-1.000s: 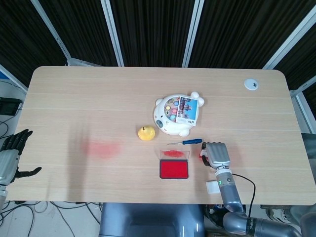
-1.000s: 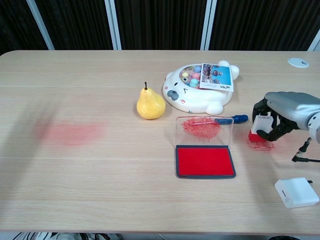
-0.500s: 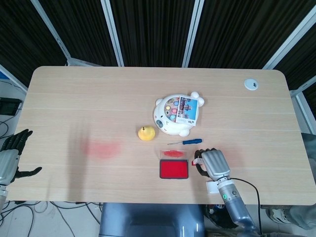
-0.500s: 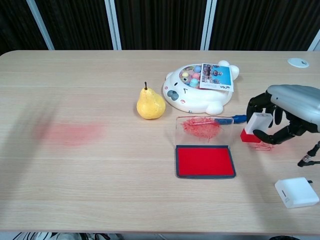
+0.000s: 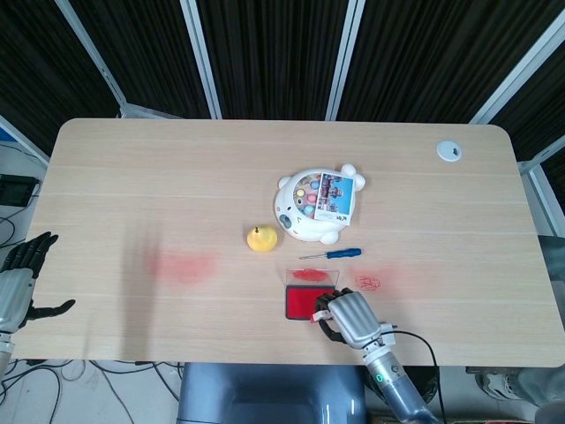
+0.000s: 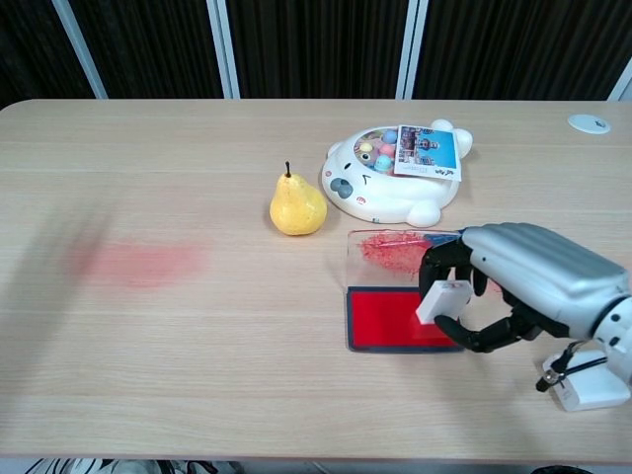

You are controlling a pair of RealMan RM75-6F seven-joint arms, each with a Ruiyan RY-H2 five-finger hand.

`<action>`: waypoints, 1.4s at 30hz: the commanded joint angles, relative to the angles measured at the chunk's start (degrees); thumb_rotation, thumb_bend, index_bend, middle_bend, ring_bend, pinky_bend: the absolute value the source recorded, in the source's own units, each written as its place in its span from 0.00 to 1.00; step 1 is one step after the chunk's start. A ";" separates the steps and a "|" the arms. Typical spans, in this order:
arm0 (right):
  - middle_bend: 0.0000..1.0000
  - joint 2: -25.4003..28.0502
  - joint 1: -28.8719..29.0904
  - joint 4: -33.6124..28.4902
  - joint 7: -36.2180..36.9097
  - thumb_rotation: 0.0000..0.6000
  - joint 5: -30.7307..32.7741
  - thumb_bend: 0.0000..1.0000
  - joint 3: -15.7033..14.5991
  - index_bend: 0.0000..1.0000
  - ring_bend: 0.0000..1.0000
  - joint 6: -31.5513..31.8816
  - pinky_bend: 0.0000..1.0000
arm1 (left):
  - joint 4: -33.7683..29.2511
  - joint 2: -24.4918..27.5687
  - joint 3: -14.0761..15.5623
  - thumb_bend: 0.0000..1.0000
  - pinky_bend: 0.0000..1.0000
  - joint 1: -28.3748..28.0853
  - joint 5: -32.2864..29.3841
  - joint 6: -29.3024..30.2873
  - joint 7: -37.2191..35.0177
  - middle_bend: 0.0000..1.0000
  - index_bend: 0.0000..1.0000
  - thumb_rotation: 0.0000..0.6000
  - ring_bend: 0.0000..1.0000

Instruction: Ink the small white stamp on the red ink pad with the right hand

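I am holding the small white stamp point(image 6: 443, 299) in my right hand point(image 6: 523, 284), fingers curled round it from above and thumb hooked beneath, so only its white body shows between them. Its long axis is tilting, the top leaning toward my palm and the lower end pointing down toward the red ink pad point(image 6: 395, 319). I cannot tell whether its face is touching the red surface; in the chest view it is sitting over the pad's edge nearest my palm.

In the head view my right hand point(image 5: 347, 317) is covering that same side of the ink pad point(image 5: 301, 302). The pad's clear lid point(image 6: 392, 255) is standing open on the far side of my fingers, smeared red. Just beyond it, past my knuckles, the blue-handled screwdriver point(image 5: 332, 253) is lying, mostly hidden behind my hand in the chest view.

Farther out, one white bear-shaped toy point(image 6: 392, 174) with a picture card on it and one yellow pear point(image 6: 296, 206) are resting. A small white box point(image 6: 587, 387) is lying under my wrist, beside a black cable point(image 6: 561, 361). Two red ink stains are marking the table point(image 6: 197, 375): a small scribble point(image 5: 368, 283) beside my hand, and one broad smear point(image 6: 135, 262) far across.

My left hand point(image 5: 19, 281) is hanging off the table edge, fingers spread, holding nothing.
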 commanded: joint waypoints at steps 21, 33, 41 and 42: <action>0.64 -13.41 1.29 11.43 -10.35 1.00 4.19 0.62 5.58 0.76 0.51 -2.48 0.47 | -0.28 0.85 -0.08 0.00 0.00 -0.51 -0.64 -1.54 -1.60 0.00 0.00 1.00 0.00; 0.64 -14.49 1.27 13.34 -11.20 1.00 4.61 0.62 5.67 0.76 0.51 -3.18 0.47 | -0.33 0.98 -0.05 0.00 0.00 -0.61 -0.77 -1.84 -1.97 0.00 0.00 1.00 0.00; 0.64 -13.28 1.90 10.63 -11.82 1.00 3.33 0.62 6.96 0.76 0.51 -2.12 0.47 | -0.38 0.94 -0.01 0.00 0.00 -0.61 -0.69 -1.81 -2.00 0.00 0.00 1.00 0.00; 0.64 -13.14 1.96 10.33 -12.03 1.00 3.31 0.62 7.09 0.76 0.51 -2.06 0.47 | -0.38 0.94 -0.02 0.00 0.00 -0.62 -0.67 -1.79 -1.98 0.00 0.00 1.00 0.00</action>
